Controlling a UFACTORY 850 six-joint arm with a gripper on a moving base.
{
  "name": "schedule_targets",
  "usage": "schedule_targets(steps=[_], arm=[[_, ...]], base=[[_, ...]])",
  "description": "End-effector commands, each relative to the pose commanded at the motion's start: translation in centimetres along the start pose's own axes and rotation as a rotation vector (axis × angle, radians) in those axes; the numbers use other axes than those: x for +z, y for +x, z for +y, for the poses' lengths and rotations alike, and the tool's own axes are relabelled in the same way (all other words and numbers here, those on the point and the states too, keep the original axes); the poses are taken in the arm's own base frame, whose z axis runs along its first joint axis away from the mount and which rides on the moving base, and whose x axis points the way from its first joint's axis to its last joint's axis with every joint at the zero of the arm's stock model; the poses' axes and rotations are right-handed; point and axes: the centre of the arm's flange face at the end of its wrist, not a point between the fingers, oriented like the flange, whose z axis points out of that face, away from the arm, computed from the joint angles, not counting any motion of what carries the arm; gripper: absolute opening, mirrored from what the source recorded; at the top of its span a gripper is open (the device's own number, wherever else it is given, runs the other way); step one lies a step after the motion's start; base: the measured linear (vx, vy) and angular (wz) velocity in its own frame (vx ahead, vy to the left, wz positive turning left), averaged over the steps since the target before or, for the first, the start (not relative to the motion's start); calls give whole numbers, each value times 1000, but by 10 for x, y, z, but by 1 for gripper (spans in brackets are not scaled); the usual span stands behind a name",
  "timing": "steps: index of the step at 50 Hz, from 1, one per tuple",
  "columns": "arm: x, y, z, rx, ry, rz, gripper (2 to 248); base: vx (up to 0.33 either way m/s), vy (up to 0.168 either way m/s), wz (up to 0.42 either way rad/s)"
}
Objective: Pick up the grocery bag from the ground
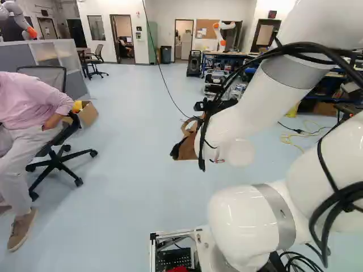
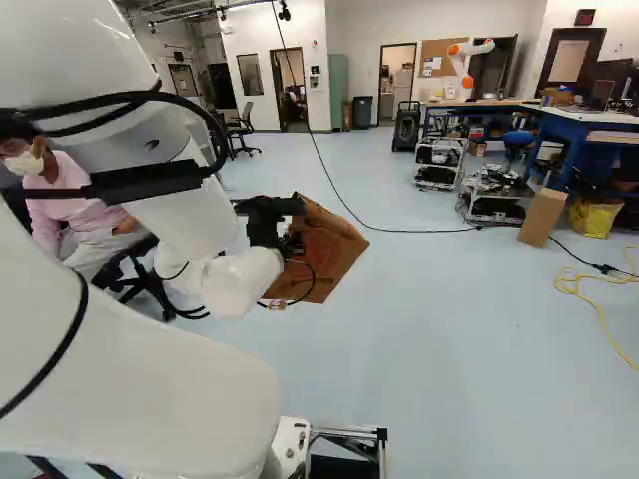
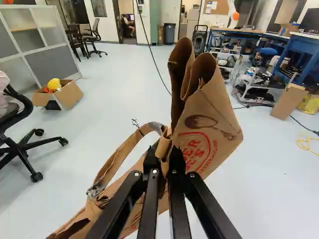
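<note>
The brown paper grocery bag (image 2: pixel 329 249) hangs in my gripper (image 2: pixel 275 222) in the right base view, tilted and held above the floor. In the left base view the bag (image 1: pixel 187 148) shows partly behind the arm. In the wrist view my gripper (image 3: pixel 163 162) is shut on the bag's crumpled paper (image 3: pixel 209 134), with a part of the bag on both sides of the fingers. A handle loop (image 3: pixel 117 162) stands out beside the fingers. The bag's far side is hidden.
A seated person in an office chair (image 1: pixel 57 153) is at the left of the left base view. An open cardboard box (image 3: pixel 67 94) stands on the floor beyond. Carts (image 2: pixel 439 165), blue workbenches (image 2: pixel 569 125) and a yellow cable (image 2: pixel 599 299) lie farther off. Another robot (image 2: pixel 467 60) stands at the back.
</note>
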Motion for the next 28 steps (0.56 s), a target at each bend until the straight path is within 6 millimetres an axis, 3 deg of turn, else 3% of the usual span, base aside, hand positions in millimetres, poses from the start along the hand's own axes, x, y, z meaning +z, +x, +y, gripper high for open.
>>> schedule_targets(steps=[28], arm=[[0, 0, 0, 0, 0, 0, 24]], base=[[0, 0, 0]])
